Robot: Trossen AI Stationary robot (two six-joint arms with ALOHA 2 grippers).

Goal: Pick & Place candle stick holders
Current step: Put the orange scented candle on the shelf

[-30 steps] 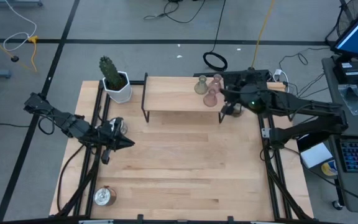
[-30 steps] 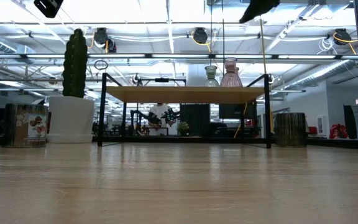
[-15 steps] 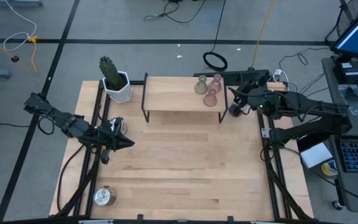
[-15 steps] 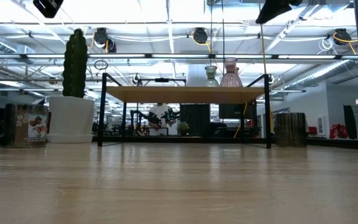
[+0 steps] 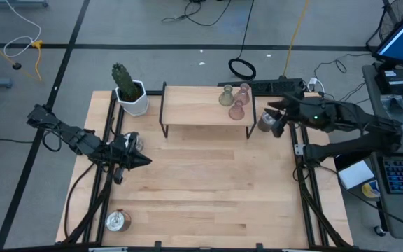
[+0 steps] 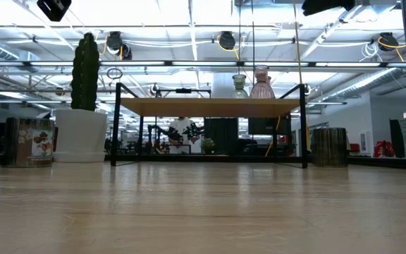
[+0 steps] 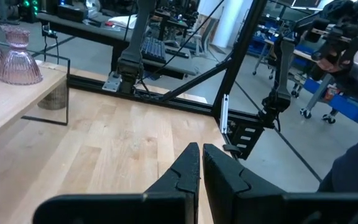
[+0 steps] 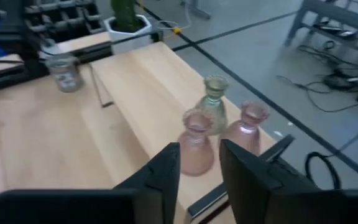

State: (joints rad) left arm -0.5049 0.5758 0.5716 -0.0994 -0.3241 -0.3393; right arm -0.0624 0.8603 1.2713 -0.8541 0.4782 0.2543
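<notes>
**Right claw clear of the shelf, empty, with a silver cup just beside it**

Now, the right gripper (image 5: 275,120) hangs off the shelf's three o'clock end, fingers parted with nothing between them; its wrist view shows daylight through the gap. Just beside it at nine o'clock, a silver cup (image 5: 265,123) sits on the table by the shelf's leg. My read is that this cup is not the next target.

Further out at ten o'clock, on the raised wooden shelf (image 5: 194,106), three vase-shaped holders cluster together: the olive-green holder (image 5: 226,96), a pink holder (image 5: 243,92) and a second pink holder (image 5: 237,109) nearest the claw. They stand close enough that a careless swing could clip one.


Across at nine o'clock, the left gripper (image 5: 140,160) waits near the table's edge, fingers pressed together on nothing. Another silver cup (image 5: 132,142) stands beside it, a third (image 5: 117,220) sits at seven o'clock, and the cactus pot (image 5: 131,94) occupies eleven.
</notes>
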